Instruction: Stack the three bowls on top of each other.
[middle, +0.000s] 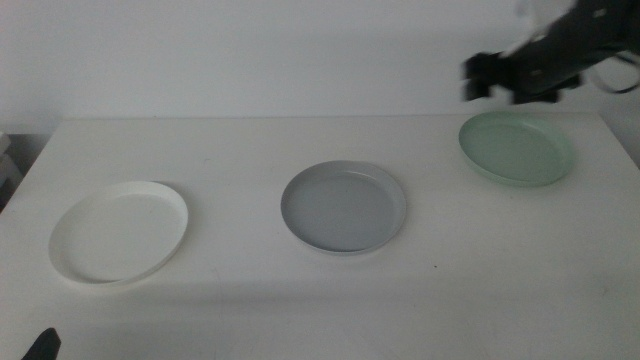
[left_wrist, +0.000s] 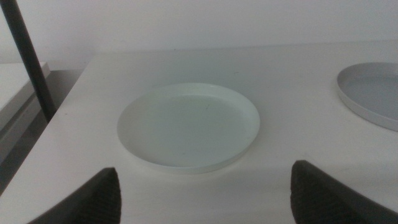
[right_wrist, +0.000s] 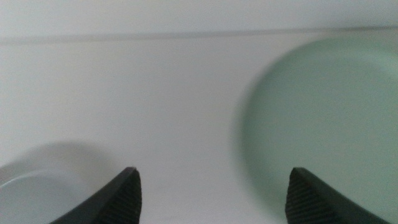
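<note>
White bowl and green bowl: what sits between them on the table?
The grey bowl, roughly midway in the middle view, apart from both the white bowl and the green bowl. Otherwise bare tabletop.

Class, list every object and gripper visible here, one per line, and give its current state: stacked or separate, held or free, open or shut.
White bowl: upright on the table, separate, free.
Grey bowl: upright at the table's middle, separate, free.
Pale green bowl: upright on the table, separate, free.
Right gripper: open, above the table beside the pale green bowl, holding nothing.
Left gripper: open, near the white bowl, holding nothing.
</note>
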